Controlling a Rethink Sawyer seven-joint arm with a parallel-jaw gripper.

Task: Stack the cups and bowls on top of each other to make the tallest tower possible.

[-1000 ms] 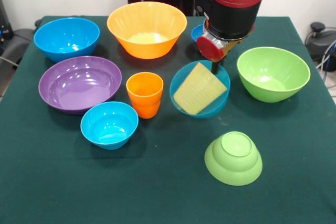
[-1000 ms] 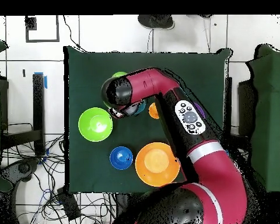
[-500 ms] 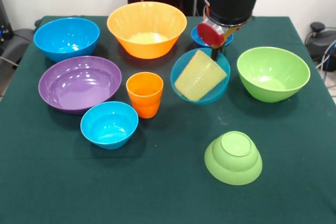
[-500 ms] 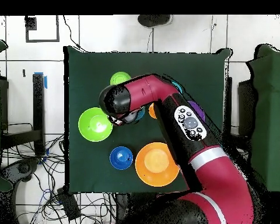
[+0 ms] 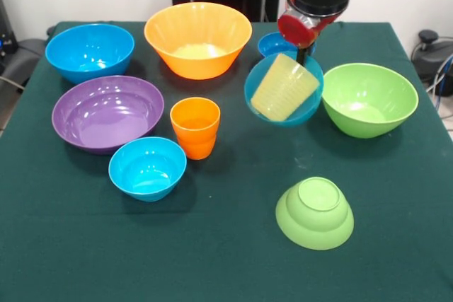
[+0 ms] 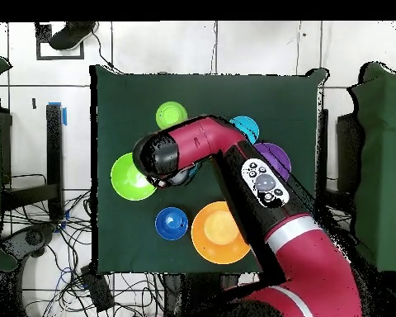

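My gripper (image 5: 301,56) hangs at the top right of the front view, shut on the far rim of a small light blue bowl (image 5: 306,104). That bowl is lifted off the cloth and tilted, with the pale yellow cup (image 5: 284,88) lying slanted inside it. It hovers just left of the large lime green bowl (image 5: 368,98). The orange cup (image 5: 195,126) stands upright mid-table. Around it sit the large orange bowl (image 5: 198,37), blue bowl (image 5: 90,49), purple bowl (image 5: 107,112), a second small light blue bowl (image 5: 147,167) and a dark blue small bowl (image 5: 272,43). A small lime green bowl (image 5: 314,213) lies upside down.
From above, the red arm (image 6: 259,177) crosses the green table (image 6: 127,99) and hides the gripper, the held bowl and the orange cup. The large lime green bowl (image 6: 131,177), dark blue bowl (image 6: 172,224) and orange bowl (image 6: 218,235) lie close around it.
The gripper has risen and moved right in the front view, carrying the light blue bowl with the yellow cup off the cloth toward the large lime green bowl.
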